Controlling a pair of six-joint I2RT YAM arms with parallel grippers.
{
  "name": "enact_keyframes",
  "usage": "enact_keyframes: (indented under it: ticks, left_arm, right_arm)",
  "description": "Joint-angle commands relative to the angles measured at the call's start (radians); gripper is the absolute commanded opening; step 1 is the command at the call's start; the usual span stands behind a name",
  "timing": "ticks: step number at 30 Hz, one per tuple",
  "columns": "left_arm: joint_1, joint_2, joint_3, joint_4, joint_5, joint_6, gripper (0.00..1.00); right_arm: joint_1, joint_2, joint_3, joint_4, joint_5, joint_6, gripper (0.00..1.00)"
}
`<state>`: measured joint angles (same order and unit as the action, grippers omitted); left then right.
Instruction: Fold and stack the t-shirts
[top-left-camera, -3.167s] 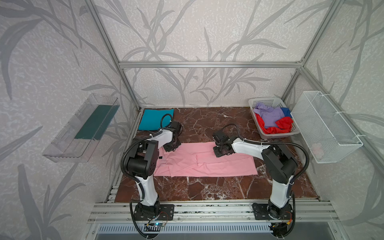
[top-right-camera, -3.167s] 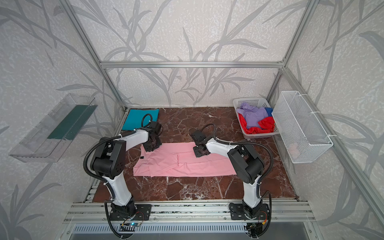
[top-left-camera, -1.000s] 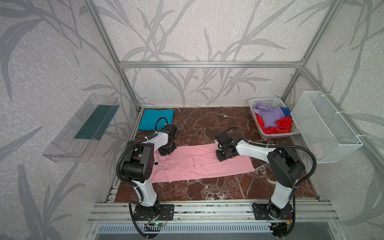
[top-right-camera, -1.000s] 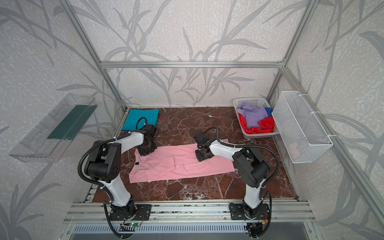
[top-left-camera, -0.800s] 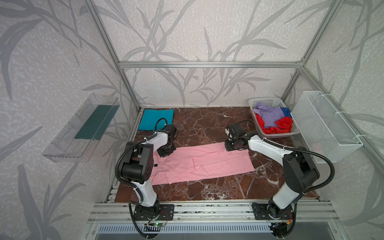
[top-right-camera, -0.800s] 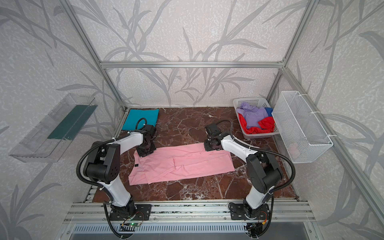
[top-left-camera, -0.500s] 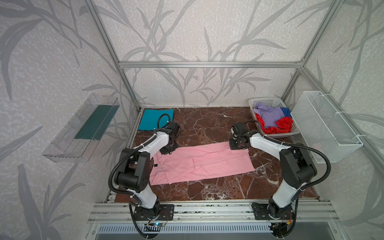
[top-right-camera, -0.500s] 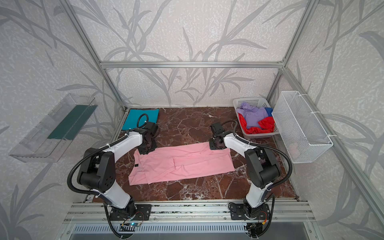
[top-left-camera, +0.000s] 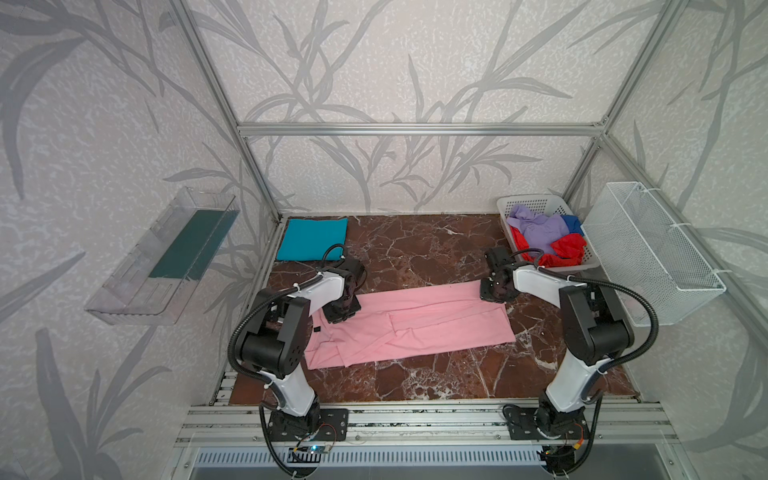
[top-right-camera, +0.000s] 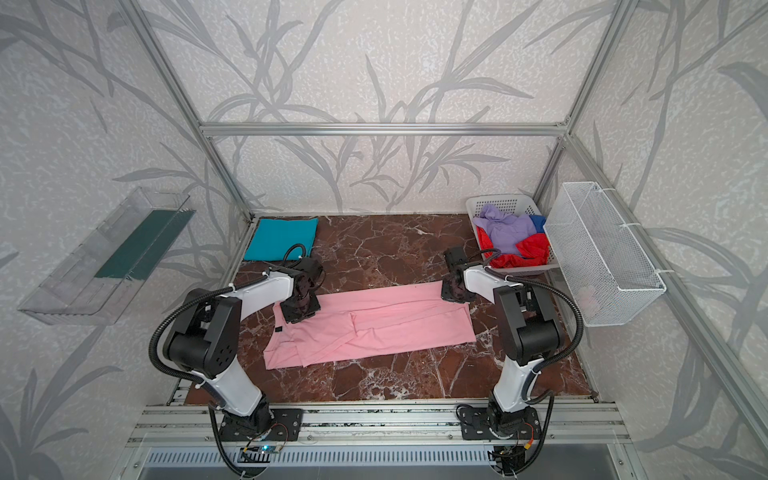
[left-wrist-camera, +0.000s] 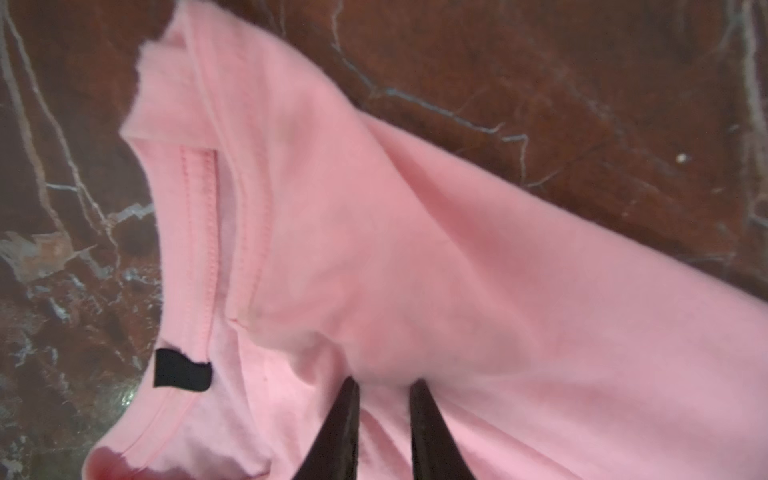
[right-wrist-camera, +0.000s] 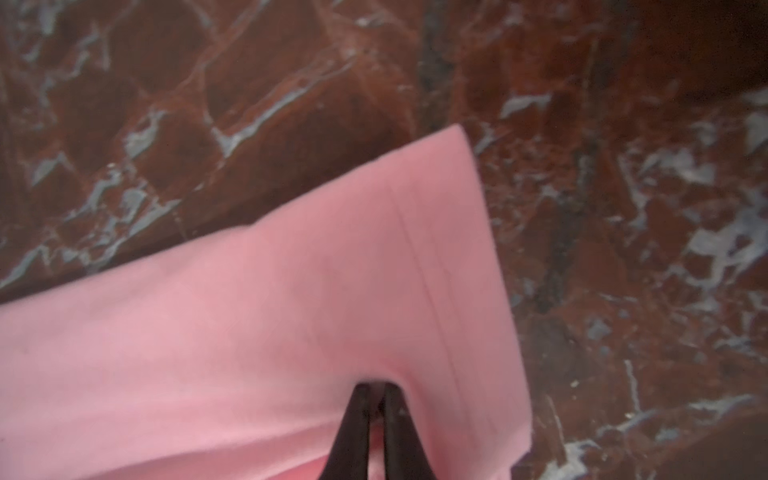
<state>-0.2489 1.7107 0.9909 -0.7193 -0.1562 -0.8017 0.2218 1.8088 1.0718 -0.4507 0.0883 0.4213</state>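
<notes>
Marble table (top-left-camera: 415, 249): pink shirt (top-left-camera: 409, 328) lies across the middle as a long band with lengthwise folds showing. Its collar end, with the dark label (left-wrist-camera: 182, 376), points toward the left arm. Left gripper (left-wrist-camera: 384, 386) rests on the cloth near the far collar corner, jaws part open, pinching nothing. Right gripper (right-wrist-camera: 376, 388) is nearly closed on the far hem corner.

Step in hand, judged: a small straightening pull just done, the right gripper starting to let go. Next move calls for shifting the grippers over the shirt, cloth left flat on the table.

Teal shirt (top-left-camera: 312, 239) lies folded, back left. Basket (top-left-camera: 532, 203), back right, holds unfolded shirts (top-left-camera: 544, 232).
</notes>
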Motion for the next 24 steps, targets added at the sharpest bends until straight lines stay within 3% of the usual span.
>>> enact_keyframes:
  ticks: [1,8,13,17,24]
  left_arm:
    - [0.027,-0.008,-0.046,-0.044,-0.060,0.004,0.24]
    - [-0.037,0.020,0.103,-0.110,-0.094,0.022,0.24]
    - [-0.108,0.011,0.248,-0.179,-0.107,0.024,0.24]
    - [-0.131,-0.006,0.222,-0.182,-0.088,0.000,0.25]
    - [-0.173,0.019,0.108,-0.137,-0.040,-0.051,0.24]
  right_arm:
    - [-0.019,0.015,-0.037,-0.053,0.029,0.023,0.12]
    - [0.028,-0.134,-0.062,-0.057,0.019,-0.005,0.13]
    - [0.156,-0.248,-0.070,0.006,0.010,-0.068,0.17]
    - [0.277,-0.206,-0.049,0.037,0.008,-0.118,0.18]
    - [0.376,-0.061,-0.027,0.066,-0.014,-0.111,0.23]
